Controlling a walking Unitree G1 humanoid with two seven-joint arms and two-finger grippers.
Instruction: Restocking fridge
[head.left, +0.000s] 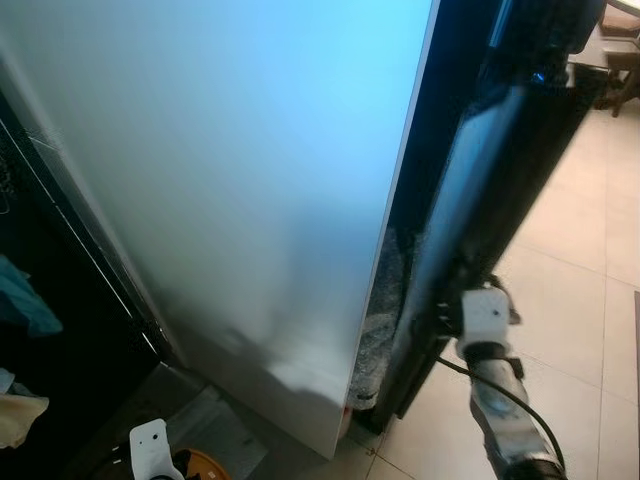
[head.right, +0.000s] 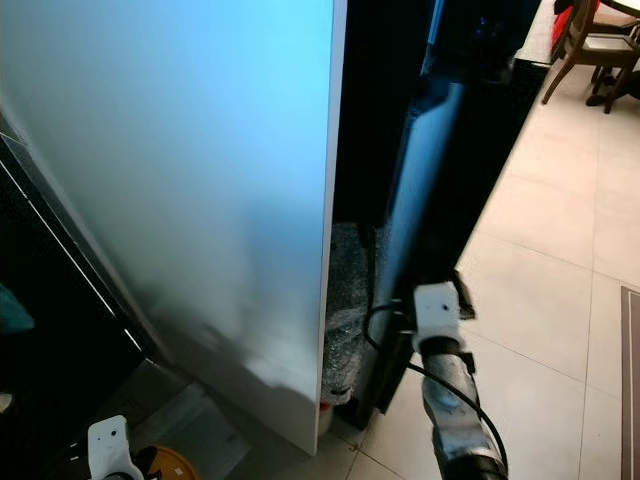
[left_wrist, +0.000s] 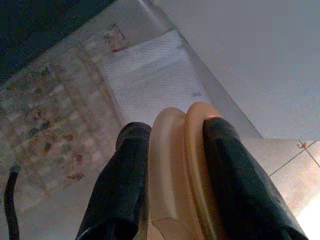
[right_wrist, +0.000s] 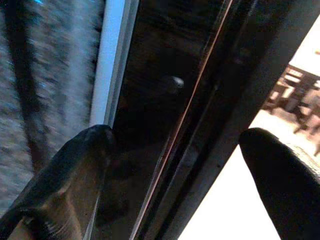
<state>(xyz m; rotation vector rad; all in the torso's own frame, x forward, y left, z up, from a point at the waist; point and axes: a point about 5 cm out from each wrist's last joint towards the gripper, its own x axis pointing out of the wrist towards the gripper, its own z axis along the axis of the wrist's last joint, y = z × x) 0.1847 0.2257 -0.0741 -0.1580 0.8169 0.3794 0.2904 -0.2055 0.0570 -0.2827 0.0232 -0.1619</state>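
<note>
Fingers (left_wrist: 125, 185) of the left gripper (left_wrist: 175, 165) are clamped on a flat tan object (left_wrist: 180, 175), seemingly two thin rounded pieces pressed together; what it is cannot be told. This gripper hangs low at the near left, just above the floor, beside a patterned mat (left_wrist: 45, 115) and a white textured sheet (left_wrist: 150, 85). To its right rises the pale fridge side panel (head.left: 230, 180), a broad blue-lit surface reaching down to the tiled floor (head.left: 580, 260). Right of the panel lies a narrow dark gap (head.right: 365, 150), with crumpled plastic wrap (head.right: 345, 290) at its foot. Further right stands the dark glossy fridge door (head.left: 480, 200), seen edge-on and ajar. The right gripper (right_wrist: 175, 150) is at the lower edge of this door, its two fingers spread wide apart with the door's edge between them, not closed on it. At the far right, wooden chairs (head.right: 590, 40) stand on the tiles.

Progress, as judged: the task is at an early stage. The door appears only partly open, the interior shelves are hidden, and the held object has not yet been placed inside. Opening the door fully and loading remain.
</note>
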